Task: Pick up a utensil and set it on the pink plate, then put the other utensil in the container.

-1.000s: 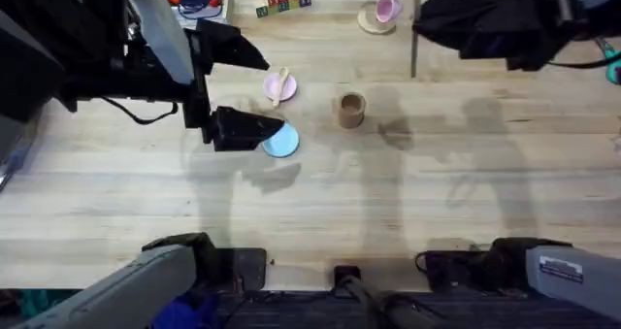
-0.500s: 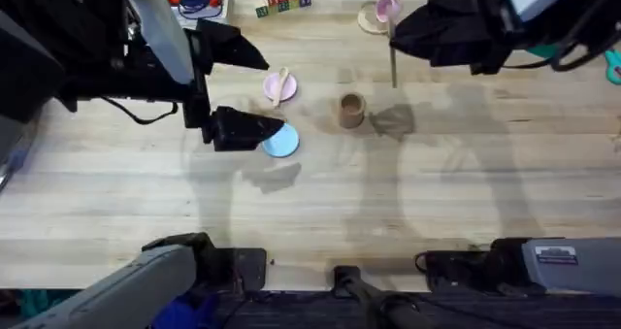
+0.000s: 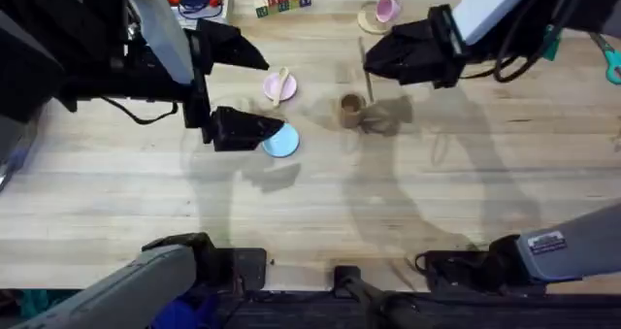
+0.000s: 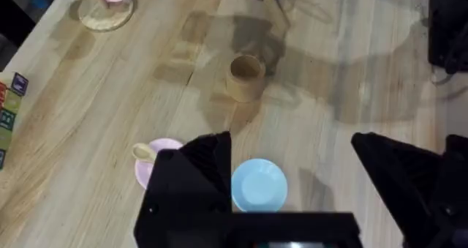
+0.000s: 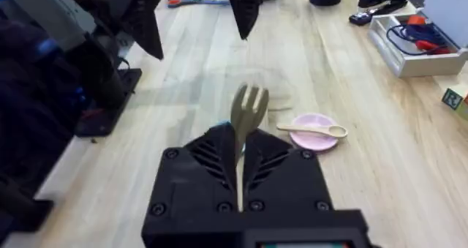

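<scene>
Spoon (image 3: 281,83): lies on the pink plate (image 3: 273,89), first step done.
Fork (image 5: 246,113): clenched in the right gripper (image 3: 374,59), prongs pointing away from the fingers, handle hanging nearly upright in the overhead view.
Container (image 3: 351,109): stands upright on the surface (image 3: 388,203), just below and slightly left of the fork's lower end; the right arm is the nearer one.
Left gripper (image 4: 292,167): released, fingers spread wide above the light-blue plate (image 4: 259,186), holding nothing.
Change: over the last second the right gripper has carried the fork leftward, from well right of the container to almost over it; the left arm has stayed put.
</scene>
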Controlling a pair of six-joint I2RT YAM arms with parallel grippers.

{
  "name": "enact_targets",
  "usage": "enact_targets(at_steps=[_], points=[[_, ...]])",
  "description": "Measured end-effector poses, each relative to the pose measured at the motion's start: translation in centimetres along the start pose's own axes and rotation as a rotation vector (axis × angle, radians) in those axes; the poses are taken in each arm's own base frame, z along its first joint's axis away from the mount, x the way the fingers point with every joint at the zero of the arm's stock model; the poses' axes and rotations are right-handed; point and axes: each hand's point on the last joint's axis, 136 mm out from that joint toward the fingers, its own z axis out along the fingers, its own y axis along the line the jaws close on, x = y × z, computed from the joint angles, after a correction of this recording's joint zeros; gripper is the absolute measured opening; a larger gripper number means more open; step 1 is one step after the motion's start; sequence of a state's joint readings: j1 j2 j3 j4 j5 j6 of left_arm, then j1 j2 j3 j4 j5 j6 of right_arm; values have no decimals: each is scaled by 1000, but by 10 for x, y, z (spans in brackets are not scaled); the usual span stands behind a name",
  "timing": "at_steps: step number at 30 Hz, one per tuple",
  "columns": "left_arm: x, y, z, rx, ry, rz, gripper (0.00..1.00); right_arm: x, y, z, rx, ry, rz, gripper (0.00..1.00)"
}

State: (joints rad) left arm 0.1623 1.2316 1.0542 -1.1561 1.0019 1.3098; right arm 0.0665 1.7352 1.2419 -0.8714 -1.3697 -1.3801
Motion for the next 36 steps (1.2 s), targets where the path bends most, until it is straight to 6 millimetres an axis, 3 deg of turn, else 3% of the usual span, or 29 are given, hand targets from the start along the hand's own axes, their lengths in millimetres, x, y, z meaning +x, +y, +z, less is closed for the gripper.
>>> enact_targets(at_steps=[7, 16, 36], points=[[0, 0, 0, 0, 0, 0, 993, 15, -20, 6, 6, -3, -120, 31], [0, 0, 0, 0, 0, 0, 993, 18, -31, 9, 12, -11, -208, 32], [0, 0, 0, 0, 0, 0, 993, 46, -36, 23, -42, -92, -117, 32]])
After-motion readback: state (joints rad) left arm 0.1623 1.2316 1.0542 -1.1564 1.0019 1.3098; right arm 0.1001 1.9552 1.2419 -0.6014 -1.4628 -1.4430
